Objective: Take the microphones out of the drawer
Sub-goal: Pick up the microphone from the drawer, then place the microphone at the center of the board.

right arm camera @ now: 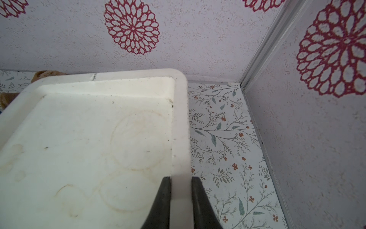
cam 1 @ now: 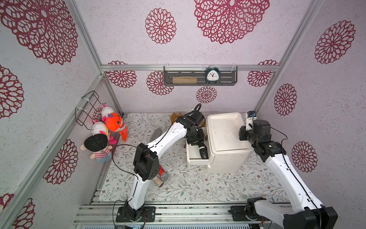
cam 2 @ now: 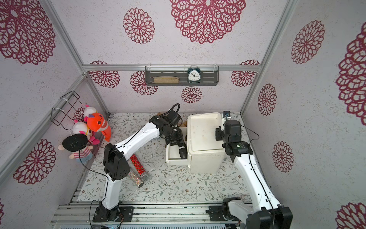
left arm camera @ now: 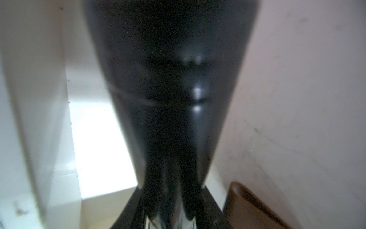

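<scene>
Right wrist view: my right gripper [right arm camera: 180, 183] pinches the cabinet rim [right arm camera: 179, 119], likely steadying it, while my left gripper [cam 1: 198, 144] clamps the mic [cam 1: 203, 152] inside the open drawer [cam 1: 193, 161].

We find both top views bright and evenly lit from overhead; the diffuse light leaves shadows on the table [cam 1: 188, 188] faint, pooling mostly at the 6 o'clock foot of the cabinet [cam 1: 225, 134]. The middle is sharp, but the wide lens bows the frame posts [cam 1: 86, 39] at 10 and 2 o'clock and stretches the wall pattern [cam 1: 39, 29] toward the edges. In the left wrist view we get almost nothing in focus: the microphone [left arm camera: 170, 99] is a dark blur with a few small glints, and the drawer [left arm camera: 103, 148] floor beside it burns out to white. The right wrist view is crisp and softly lit; only the fingers [right arm camera: 159, 208] are blurred.
</scene>
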Motion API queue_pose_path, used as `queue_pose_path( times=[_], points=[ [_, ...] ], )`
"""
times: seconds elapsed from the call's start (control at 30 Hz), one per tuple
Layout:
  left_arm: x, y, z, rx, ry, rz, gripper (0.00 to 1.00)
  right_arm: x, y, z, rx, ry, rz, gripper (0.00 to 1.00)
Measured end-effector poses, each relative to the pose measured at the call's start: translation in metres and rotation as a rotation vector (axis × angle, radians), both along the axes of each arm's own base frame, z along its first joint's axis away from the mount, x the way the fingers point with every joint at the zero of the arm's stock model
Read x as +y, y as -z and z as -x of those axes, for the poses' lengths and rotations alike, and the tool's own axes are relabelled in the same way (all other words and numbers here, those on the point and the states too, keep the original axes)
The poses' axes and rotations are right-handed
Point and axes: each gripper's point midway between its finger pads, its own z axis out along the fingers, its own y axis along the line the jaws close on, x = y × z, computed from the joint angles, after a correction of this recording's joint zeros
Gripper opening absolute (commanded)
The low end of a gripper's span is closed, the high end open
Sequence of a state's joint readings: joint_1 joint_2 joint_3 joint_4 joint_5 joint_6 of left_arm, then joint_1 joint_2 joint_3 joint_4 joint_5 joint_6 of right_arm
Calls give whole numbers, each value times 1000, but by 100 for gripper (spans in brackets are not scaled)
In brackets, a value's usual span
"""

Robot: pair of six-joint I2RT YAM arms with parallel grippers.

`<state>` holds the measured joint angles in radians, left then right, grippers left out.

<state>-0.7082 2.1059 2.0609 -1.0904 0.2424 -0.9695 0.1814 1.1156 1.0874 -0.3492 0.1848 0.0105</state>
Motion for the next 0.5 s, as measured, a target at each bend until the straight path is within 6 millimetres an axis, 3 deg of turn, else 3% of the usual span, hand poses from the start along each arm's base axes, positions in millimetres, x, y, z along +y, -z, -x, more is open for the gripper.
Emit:
queue_pose_path(
  times=[0.3,0.5],
  points=[
    [12,-31,-13,-85,-6,54,0,0,0,0,0,0,0,0],
    [50,-55,-20,-109,-62,103,0,0,0,0,0,0,0,0]
  ],
)
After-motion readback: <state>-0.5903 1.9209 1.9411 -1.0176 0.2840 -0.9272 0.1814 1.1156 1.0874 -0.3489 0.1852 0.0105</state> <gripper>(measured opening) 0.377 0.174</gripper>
